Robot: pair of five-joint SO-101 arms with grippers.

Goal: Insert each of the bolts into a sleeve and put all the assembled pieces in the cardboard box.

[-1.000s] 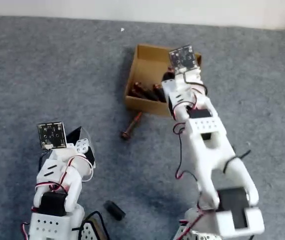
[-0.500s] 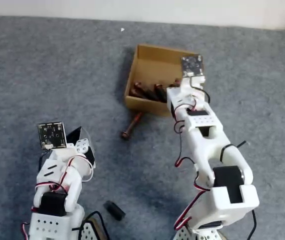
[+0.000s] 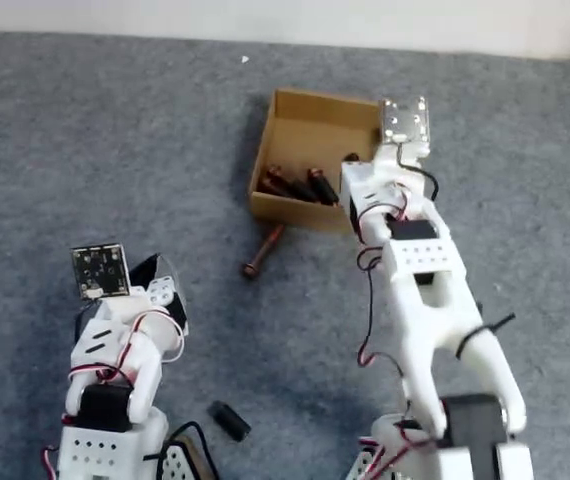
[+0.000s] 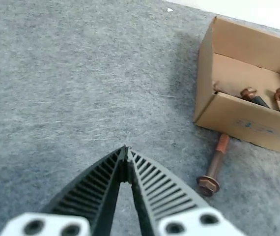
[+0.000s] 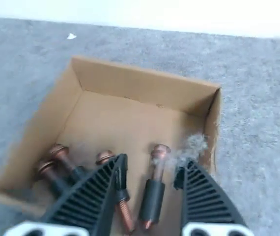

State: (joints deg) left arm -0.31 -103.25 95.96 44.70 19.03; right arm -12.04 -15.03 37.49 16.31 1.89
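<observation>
one loose bolt (image 3: 263, 252) on the carpet, just beside the near wall of the cardboard box (image 3: 310, 135), long axis slanted, head end away from the box and toward the left gripper (image 4: 126, 156), fingers there pressed together, empty. right gripper (image 5: 154, 162) spread open over the box, straddling an assembled piece (image 5: 154, 194) on its floor. spare sleeve (image 3: 231, 420) back by the left arm, so likely that side's reach
</observation>
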